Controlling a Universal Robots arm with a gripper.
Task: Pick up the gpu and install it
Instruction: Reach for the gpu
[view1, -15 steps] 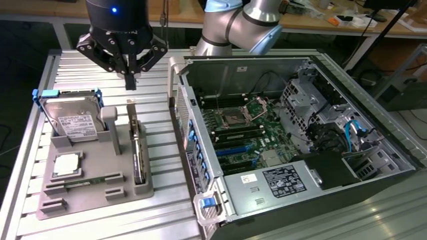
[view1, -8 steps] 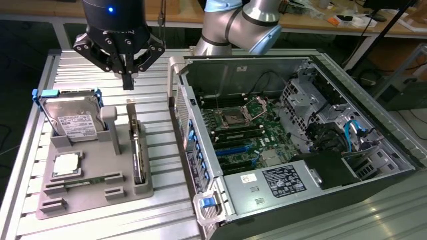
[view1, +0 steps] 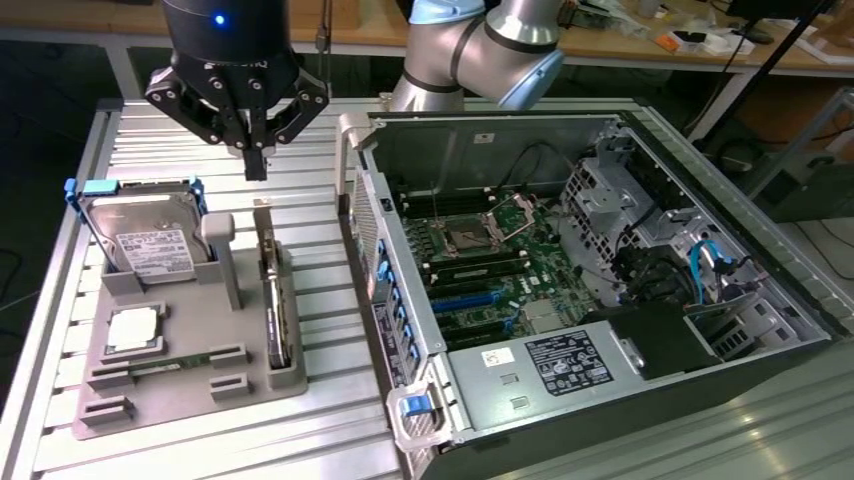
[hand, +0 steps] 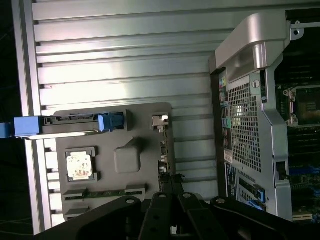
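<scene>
The Universal Robots arm (view1: 470, 52) is built of rounded, brushed silver-grey tube sections and thick cylindrical joints, one of them ending in a pale blue cap (view1: 447, 9). Its last section is a black cylindrical wrist housing (view1: 224, 38) with a small blue light (view1: 218, 18) glowing on its face. The gripper (view1: 254, 168) is matte black throughout: angular linkage bars form a diamond outline that narrows to two slim fingers (view1: 250, 150). In the wrist view the linkage bars (hand: 165, 217) look dark and slightly glossy, each carrying a round silvery pivot pin (hand: 161, 196).
</scene>
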